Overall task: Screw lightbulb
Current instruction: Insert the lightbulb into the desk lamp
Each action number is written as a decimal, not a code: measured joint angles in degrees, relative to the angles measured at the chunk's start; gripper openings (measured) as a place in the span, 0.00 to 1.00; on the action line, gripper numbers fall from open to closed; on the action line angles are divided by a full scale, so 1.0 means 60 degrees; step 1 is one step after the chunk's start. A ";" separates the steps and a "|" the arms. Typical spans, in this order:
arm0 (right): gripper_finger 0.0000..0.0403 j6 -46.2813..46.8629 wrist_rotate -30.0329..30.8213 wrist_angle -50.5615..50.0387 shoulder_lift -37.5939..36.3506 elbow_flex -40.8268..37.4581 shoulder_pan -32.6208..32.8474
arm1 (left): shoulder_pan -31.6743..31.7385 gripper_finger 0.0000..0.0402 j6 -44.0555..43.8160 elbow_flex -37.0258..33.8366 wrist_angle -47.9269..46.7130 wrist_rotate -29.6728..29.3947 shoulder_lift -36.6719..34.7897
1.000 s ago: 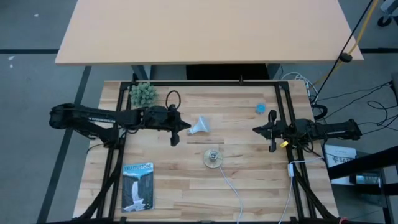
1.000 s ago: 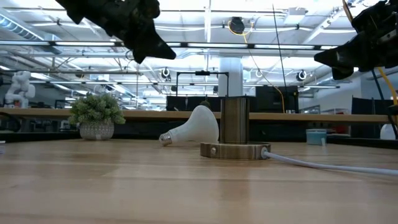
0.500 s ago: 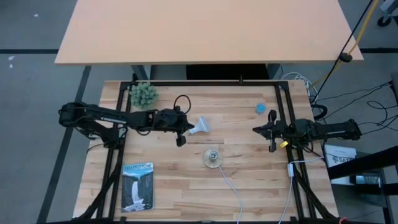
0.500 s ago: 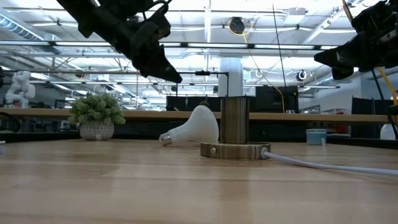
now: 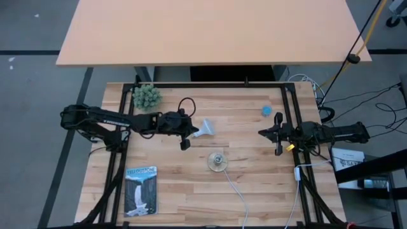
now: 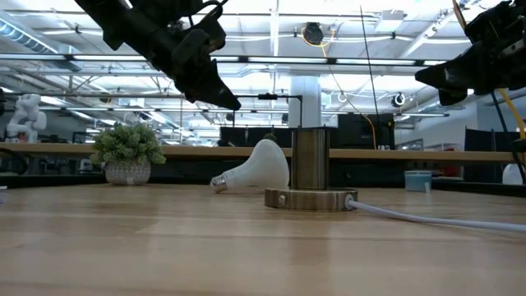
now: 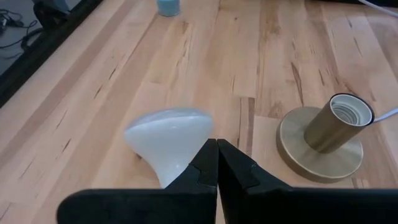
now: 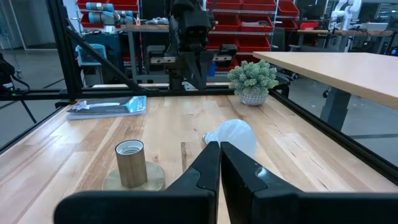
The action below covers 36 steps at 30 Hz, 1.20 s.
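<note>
Lightbulb: we see it on its side on the table, base toward our left arm, just beside the brass socket.
Left gripper: clenched, empty, poised above the bulb's base for a pickup.
Right gripper: clenched, empty, waiting well apart.

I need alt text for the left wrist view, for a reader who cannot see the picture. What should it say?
A white lightbulb lies on its side on a wooden table, just beyond the shut left claw at the picture's bottom. Beside the bulb stands an empty brass socket on a round base, and a small blue object sits farther off.
</note>
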 joint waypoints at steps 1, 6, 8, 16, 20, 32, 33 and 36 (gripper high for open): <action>0.02 0.0002 0.0000 0.0000 -0.0002 0.0000 0.0001 | 0.0000 0.00 -0.0014 -0.0003 0.0000 0.0000 0.0000; 0.02 0.0002 0.0000 -0.0002 0.0000 0.0000 0.0001 | -0.0018 0.00 -0.0234 -0.0004 0.0000 0.0004 0.0000; 0.02 0.0004 0.0000 0.0000 -0.0004 0.0000 0.0003 | -0.0018 0.00 -0.0229 -0.0004 0.0000 -0.0001 0.0000; 0.02 0.0000 0.0000 0.0000 0.0000 0.0000 -0.0001 | -0.0018 0.06 -0.0222 -0.0004 -0.0004 -0.0073 0.0000; 0.02 0.0000 0.0000 0.0000 0.0000 0.0000 0.0003 | -0.0010 0.07 -0.0210 -0.0004 -0.0004 -0.0074 0.0000; 0.02 0.0004 0.0000 -0.0003 0.0000 0.0000 0.0000 | -0.0017 0.08 -0.0294 -0.0004 -0.0011 -0.0076 0.0000; 0.02 0.0000 0.0000 -0.0002 0.0000 0.0000 0.0001 | -0.0039 0.08 -0.0342 -0.0004 -0.0011 -0.0080 0.0000; 0.02 0.0002 0.0000 -0.0002 0.0000 0.0000 -0.0001 | -0.0055 0.08 -0.0448 -0.0004 -0.0011 -0.0080 0.0000</action>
